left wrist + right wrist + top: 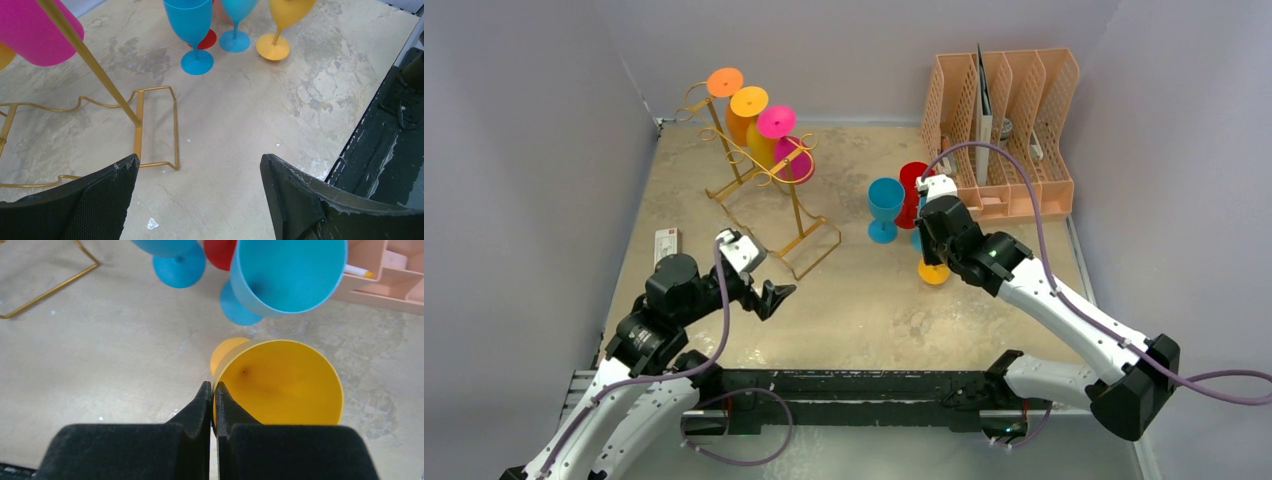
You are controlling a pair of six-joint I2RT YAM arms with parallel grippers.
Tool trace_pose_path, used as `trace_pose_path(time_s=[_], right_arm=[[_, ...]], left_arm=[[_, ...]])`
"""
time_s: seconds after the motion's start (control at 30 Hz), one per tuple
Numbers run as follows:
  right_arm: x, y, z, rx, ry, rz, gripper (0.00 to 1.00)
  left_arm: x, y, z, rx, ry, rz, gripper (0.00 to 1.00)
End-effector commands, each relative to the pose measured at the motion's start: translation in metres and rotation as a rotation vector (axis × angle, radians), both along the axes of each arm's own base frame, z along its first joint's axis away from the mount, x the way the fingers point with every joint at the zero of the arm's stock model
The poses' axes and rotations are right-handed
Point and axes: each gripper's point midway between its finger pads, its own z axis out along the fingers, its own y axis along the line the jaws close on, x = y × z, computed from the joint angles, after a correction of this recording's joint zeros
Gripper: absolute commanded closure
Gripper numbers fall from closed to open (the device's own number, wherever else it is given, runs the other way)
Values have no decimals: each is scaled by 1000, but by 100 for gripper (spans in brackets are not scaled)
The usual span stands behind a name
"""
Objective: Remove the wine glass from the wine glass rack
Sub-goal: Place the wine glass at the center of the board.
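The right gripper (213, 387) has its fingers pinched together on the rim of a yellow plastic wine glass (285, 385). The glass's foot is on the beige marbled table (864, 310), near a blue plastic goblet (885, 200) and well apart from the tall gold wire wine glass rack (98, 70). The left gripper (774, 297) hangs empty just beside the rack's base, jaws wide apart. Orange and pink plastic glasses (776, 122) hang upside down on the rack's rails.
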Motion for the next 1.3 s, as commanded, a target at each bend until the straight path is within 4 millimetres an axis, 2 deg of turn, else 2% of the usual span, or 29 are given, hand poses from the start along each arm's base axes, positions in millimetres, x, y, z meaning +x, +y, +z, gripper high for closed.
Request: trace_pose_path(time_s=[0.0, 0.1, 0.27, 0.6, 0.93, 1.17, 1.27], right_arm=[[16, -16, 4, -64, -76, -85, 100], [19, -18, -2, -75, -68, -92, 100], [22, -11, -11, -8, 4, -70, 100], [20, -5, -30, -19, 109, -49, 100], [30, -15, -21, -31, 51, -89, 100], [29, -16, -24, -19, 60, -105, 100], [29, -16, -25, -16, 68, -104, 97]], left_arm=[[4, 4, 14, -14, -9, 36, 11], [3, 4, 14, -11, -11, 34, 11], [3, 6, 16, -14, -23, 44, 10], [4, 7, 11, 6, -21, 46, 10], [5, 8, 9, 15, -15, 48, 9], [6, 8, 8, 20, -15, 49, 9], [6, 7, 7, 20, -14, 48, 9]])
